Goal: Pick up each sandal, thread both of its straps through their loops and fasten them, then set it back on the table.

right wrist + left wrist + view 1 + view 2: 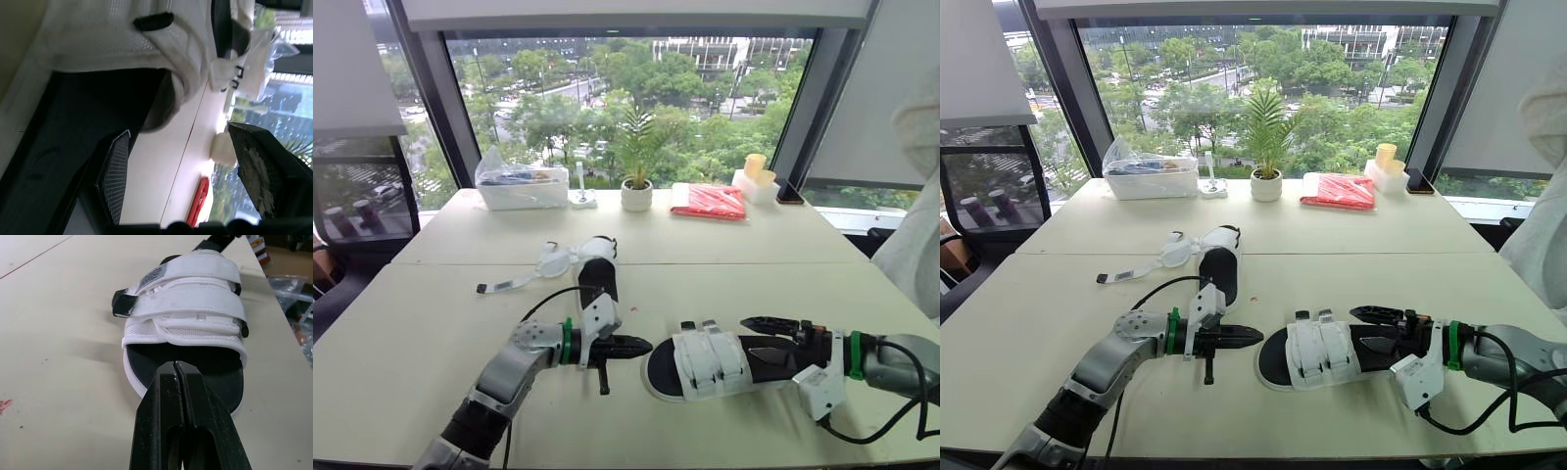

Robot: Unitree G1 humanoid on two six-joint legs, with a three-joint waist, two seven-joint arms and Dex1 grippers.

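A black-soled sandal [705, 364] with white straps lies flat near the table's front edge, both straps closed across its upper [188, 303]. My left gripper [641, 345] is shut and empty, its tip [177, 368] just short of the sandal's toe. My right gripper [756, 339] is open at the heel end: one finger lies over the black footbed [73, 122], the other past the sandal's far rim. A second sandal [598, 262] lies farther back, with a loose white strap [509, 285] trailing to its left.
Along the window edge stand a clear plastic box [521, 186], a small potted plant [636, 186], a red packet [709, 201] and a white box with a yellow cup [756, 176]. A person's pale sleeve [915, 235] is at the right.
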